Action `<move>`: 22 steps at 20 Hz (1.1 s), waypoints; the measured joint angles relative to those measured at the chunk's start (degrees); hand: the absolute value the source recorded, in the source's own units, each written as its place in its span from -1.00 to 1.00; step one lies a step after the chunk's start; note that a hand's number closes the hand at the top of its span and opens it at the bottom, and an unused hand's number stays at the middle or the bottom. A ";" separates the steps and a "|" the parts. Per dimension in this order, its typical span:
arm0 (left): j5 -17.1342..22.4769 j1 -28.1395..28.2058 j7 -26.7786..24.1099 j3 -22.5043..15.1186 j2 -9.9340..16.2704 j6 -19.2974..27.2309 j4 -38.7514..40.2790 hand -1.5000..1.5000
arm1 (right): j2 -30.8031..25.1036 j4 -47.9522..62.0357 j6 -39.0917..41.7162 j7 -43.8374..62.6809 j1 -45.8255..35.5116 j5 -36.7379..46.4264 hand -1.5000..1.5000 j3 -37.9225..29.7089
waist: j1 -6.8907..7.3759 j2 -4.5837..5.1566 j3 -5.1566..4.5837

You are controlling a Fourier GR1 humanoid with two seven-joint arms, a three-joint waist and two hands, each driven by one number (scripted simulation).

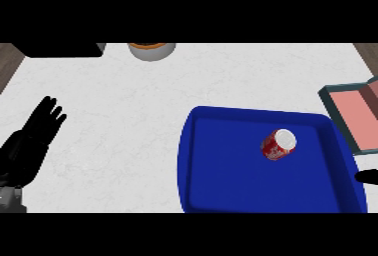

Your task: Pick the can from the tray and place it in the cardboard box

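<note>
Roughly centre-right on the white worktop [125, 110] sits one blue tray [221, 190], its near edge cut off by the lower edge of the view. One red can [279, 145] w/ a pale top stands inside the tray, upper-right part of the tray floor, clear of all walls; nearest the right wall and back wall, lots of bare blue floor to its left and in front.

One cardboard box [354, 112] lies just beyond the tray's right rear corner, at the right edge of view, only partly seen: grey-green rim, pinkish inside. Tray and box look v. close; can't tell if touching.

Left hand [33, 137] rests at the left edge of view, fingers straight and pointing up, released, holding nothing, well apart from the tray. Wide bare strip of worktop between it and the tray's left wall.

Right hand [367, 176]: only a small black bit shows at the right edge, just outside the tray's right wall, below the box. Can't tell whether it's released or clenched.

Back edge: one dark block [59, 49] at the top left, one round pale container [151, 50] w/ an orange top next to it, both partly cut off. Brown floor [9, 65] shows past the worktop's left and right back corners.
</note>
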 measured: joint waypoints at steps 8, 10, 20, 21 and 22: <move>-0.19 -0.95 1.84 -0.23 -0.16 0.14 -1.21 0.00 | -11.12 -8.76 5.11 19.65 -1.91 12.23 -1.00 8.06 | 0.95 0.11 -0.10; -1.10 -1.66 1.64 -1.04 -1.10 0.54 -0.58 0.00 | -11.88 -10.21 7.47 25.90 -4.44 12.76 -1.00 10.83 | 1.23 0.22 -0.08; -2.25 -0.29 2.92 0.31 -2.06 -0.49 -2.41 0.00 | -5.85 -10.84 17.51 48.61 -13.72 10.98 -1.00 19.62 | 1.24 0.19 0.04; -3.10 -0.37 2.37 -0.10 -2.96 -0.20 -2.00 0.00 | -4.90 -10.05 18.34 49.51 -14.64 11.38 -1.00 20.18 | 1.20 0.19 0.06; -3.41 0.00 1.89 0.14 -3.31 -0.49 -1.83 0.00 | -4.42 -10.33 19.17 50.52 -14.36 11.58 -1.00 20.12 | 1.09 0.19 0.06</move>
